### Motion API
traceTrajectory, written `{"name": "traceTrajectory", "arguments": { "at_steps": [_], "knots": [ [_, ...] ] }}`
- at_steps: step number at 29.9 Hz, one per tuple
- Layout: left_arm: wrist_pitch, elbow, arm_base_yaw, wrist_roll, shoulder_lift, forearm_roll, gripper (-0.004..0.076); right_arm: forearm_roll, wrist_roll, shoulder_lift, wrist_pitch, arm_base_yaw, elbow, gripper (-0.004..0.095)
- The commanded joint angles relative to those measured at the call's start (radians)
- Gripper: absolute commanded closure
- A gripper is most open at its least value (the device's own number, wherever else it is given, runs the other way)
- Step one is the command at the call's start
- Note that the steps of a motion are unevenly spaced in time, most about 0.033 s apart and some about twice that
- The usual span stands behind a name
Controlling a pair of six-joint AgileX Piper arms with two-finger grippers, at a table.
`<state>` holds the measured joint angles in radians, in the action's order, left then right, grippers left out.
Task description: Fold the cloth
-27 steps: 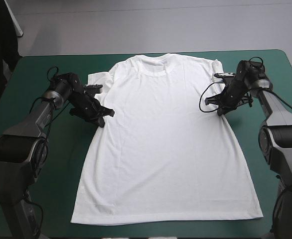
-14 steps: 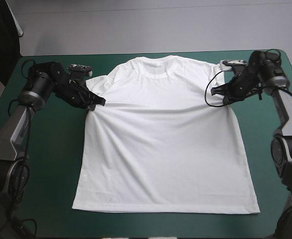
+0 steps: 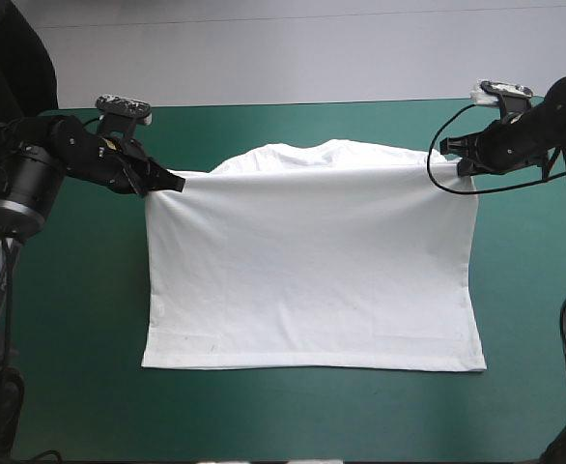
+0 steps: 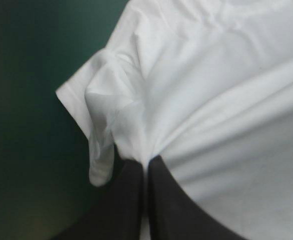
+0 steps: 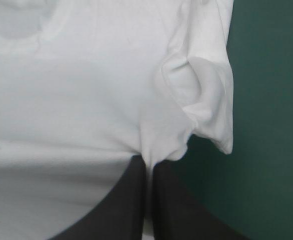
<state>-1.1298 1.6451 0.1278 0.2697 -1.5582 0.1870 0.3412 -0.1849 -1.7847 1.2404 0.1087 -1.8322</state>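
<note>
Nearest, a broad strip of the teal-green tabletop cover (image 3: 302, 416) lies bare between the near edge and the hem of the white short-sleeved cotton T-shirt (image 3: 312, 280). The hem runs straight and rests on the cover. Bare cover also flanks both side seams, out to the tabletop's left and right edges. From the hem the cloth rises in one smooth sheet to a taut line strung between the two pairs of jaws.

The left jaws are all but closed, their black fingers (image 4: 129, 200) pinching the cloth at the armpit, and the left sleeve (image 4: 99, 130) hangs loose just beside them. The right jaws clamp likewise, fingers (image 5: 131, 200) nipped on a pucker of cloth, with the right sleeve (image 5: 209, 95) drooping just beside them. Beyond the line between the jaws the collar (image 3: 312, 152) peeks over, with open cover behind it to the far edge.

Just before, the shirt lay flatter. Both arms have since lifted and spread, and the hem has drawn away from the near edge.
</note>
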Motion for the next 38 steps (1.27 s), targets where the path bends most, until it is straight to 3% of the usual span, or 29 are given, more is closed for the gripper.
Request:
{"name": "traceTrajectory", "arguments": {
  "at_steps": [1, 9, 15, 19, 23, 29, 33, 38],
  "knots": [
    [0.077, 0.025, 0.002, -0.002, 0.106, -0.028, 0.0733, 0.023, -0.013, 0.117, -0.023, 0.007, -0.026, 0.0919],
    [0.104, 0.050, 0.002, -0.007, 0.212, -0.042, 0.0733, 0.047, -0.011, 0.236, -0.023, 0.007, -0.050, 0.0919],
    [0.282, 0.120, 0.002, 0.001, 0.242, -0.028, 0.0733, 0.097, -0.011, 0.267, -0.072, 0.007, -0.181, 0.0919],
    [0.390, 0.154, 0.002, 0.038, 0.235, -0.023, 0.0733, 0.120, -0.011, 0.258, -0.160, 0.007, -0.309, 0.0919],
    [0.548, 0.155, 0.002, 0.050, 0.217, -0.032, 0.0733, 0.122, -0.011, 0.196, -0.223, 0.007, -0.451, 0.0919],
    [0.759, 0.158, 0.002, 0.065, 0.140, -0.038, 0.0733, 0.174, -0.011, 0.016, -0.229, 0.007, -0.644, 0.0923],
    [0.829, 0.205, 0.002, 0.075, 0.060, -0.038, 0.0733, 0.189, -0.013, -0.091, -0.231, 0.007, -0.720, 0.0923],
    [0.846, 0.286, 0.002, 0.079, -0.033, -0.034, 0.0733, 0.221, -0.053, -0.160, -0.256, 0.007, -0.768, 0.0923]
  ]
}}
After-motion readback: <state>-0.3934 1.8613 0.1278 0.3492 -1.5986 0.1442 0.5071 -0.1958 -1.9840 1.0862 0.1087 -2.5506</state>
